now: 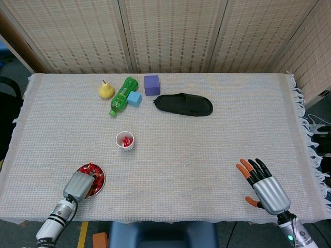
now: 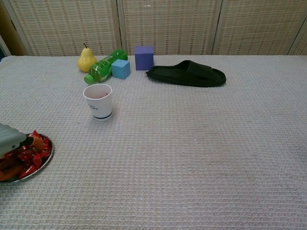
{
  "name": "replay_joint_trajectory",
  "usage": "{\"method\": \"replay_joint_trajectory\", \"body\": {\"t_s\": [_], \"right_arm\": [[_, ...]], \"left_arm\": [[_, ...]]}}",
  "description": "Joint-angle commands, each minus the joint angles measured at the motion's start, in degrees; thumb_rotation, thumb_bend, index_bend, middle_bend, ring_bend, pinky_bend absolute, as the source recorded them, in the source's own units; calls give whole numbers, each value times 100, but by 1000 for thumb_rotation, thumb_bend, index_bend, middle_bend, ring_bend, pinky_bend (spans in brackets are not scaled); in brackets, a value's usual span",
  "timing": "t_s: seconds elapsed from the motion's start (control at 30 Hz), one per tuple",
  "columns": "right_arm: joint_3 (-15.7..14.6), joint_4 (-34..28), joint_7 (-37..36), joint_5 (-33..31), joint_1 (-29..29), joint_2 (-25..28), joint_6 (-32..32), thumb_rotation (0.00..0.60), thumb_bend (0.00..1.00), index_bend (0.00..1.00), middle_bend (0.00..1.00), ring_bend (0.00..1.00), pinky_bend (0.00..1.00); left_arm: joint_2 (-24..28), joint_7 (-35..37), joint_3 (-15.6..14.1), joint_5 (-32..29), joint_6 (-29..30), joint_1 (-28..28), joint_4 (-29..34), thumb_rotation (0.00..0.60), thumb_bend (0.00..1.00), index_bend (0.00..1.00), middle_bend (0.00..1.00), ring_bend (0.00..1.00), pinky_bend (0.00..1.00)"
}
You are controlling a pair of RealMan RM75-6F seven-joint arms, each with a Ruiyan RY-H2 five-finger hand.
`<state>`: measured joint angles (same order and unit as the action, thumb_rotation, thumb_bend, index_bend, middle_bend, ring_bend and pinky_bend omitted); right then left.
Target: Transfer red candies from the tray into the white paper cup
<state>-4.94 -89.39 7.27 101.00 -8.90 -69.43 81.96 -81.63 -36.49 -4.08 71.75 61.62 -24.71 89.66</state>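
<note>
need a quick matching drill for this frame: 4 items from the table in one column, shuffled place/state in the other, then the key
Things:
1. white paper cup
2. green bottle
3. black slipper
4. left robot hand

Places or states:
A. lying on its side between the yellow pear and the light blue cube
B. over the tray of red candies at the near left edge
C. upright, with a few red candies already inside
D. flat on the cloth, just right of the purple cube

Pairs: 1-C, 2-A, 3-D, 4-B
</note>
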Motion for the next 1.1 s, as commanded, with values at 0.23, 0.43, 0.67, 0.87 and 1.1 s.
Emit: {"method": "replay_joint_trajectory", "body": {"t_s": [0.23,0.43,0.67,0.87,1.1], "right_arm": [[3,-31,35,-42,3,16,-35,600,0,0,0,0,0],[1,-60,70,-68,4,27,-68,600,0,0,0,0,0],[-5,-92,84,-89,5,52,-98,600,0,0,0,0,0],[-2,-111,103,-108,4,62,-118,600,0,0,0,0,0],[0,-121,120,-131,-6,61,-160,600,0,0,0,0,0]], "left_arm": [[-84,457,-20,317,53,36,-270,600,344,511,795,963,1000],[-125,654,-27,496,119,68,-363,600,343,544,810,963,1000],[-199,806,-16,642,220,124,-510,600,343,565,819,963,1000],[-287,989,3,780,309,168,-679,600,344,587,831,963,1000],[-330,1107,34,874,347,189,-790,600,344,616,840,965,1000]]}}
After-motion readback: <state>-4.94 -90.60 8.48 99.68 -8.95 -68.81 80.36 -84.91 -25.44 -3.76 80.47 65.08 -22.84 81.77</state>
